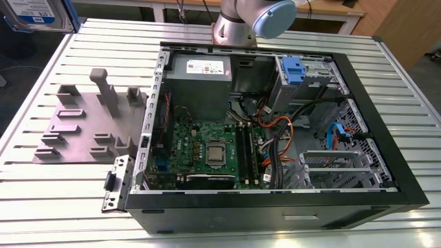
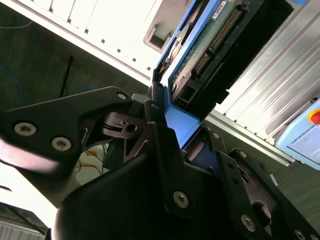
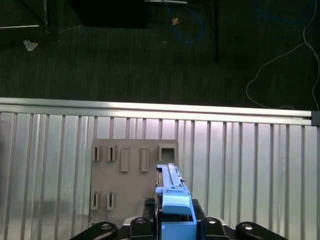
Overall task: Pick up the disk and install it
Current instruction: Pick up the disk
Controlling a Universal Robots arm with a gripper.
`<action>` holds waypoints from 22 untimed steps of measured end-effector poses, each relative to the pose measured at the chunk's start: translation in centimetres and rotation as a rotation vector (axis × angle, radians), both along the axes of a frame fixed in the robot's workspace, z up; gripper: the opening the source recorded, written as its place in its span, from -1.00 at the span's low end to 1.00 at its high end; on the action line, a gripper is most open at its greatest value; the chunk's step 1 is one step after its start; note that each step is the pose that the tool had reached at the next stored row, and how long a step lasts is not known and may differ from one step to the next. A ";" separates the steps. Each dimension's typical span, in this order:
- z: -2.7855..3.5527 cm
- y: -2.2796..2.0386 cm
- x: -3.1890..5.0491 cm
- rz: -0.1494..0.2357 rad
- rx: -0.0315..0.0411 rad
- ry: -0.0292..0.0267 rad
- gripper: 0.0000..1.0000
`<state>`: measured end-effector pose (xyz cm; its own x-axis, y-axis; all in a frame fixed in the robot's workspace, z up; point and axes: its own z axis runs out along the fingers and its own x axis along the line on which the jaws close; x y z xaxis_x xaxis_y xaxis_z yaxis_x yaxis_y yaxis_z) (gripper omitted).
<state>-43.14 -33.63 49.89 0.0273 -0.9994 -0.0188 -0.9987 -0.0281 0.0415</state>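
Disk (image 2: 205,47) clamped in end effector (image 2: 186,131); grey fixture (image 3: 131,172) below.

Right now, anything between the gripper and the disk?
Nothing: in the second wrist view the gripper clamps directly onto the blue-framed end of the disk.

Little here can actually be read. The power supply (image 1: 200,85) in the open computer case (image 1: 276,204) wears a white sticker (image 1: 206,66), its print too small to make out. The disk (image 1: 40,18) carries a white-and-blue label (image 1: 31,9) in the exterior view, and only its large lettering is readable from here.
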 end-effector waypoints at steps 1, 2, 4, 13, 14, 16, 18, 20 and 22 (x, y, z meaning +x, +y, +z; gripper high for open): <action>0.00 -0.01 0.00 0.000 -0.0042 0.0000 -0.26; 0.00 -0.02 0.00 0.000 -0.0047 0.0000 -0.26; 0.00 -0.02 0.00 0.000 -0.0050 0.0001 -0.26; 0.00 -0.02 0.33 0.000 -0.0050 0.0001 -0.26; 0.01 -0.02 0.38 0.000 -0.0051 0.0002 -0.26; 0.00 -0.02 0.49 0.000 -0.0051 0.0001 -0.26; 0.00 -0.02 0.60 0.000 -0.0051 0.0001 -0.26; 0.00 -0.02 0.70 0.000 -0.0051 0.0001 -0.26; 0.00 -0.02 0.81 0.000 -0.0051 0.0000 -0.26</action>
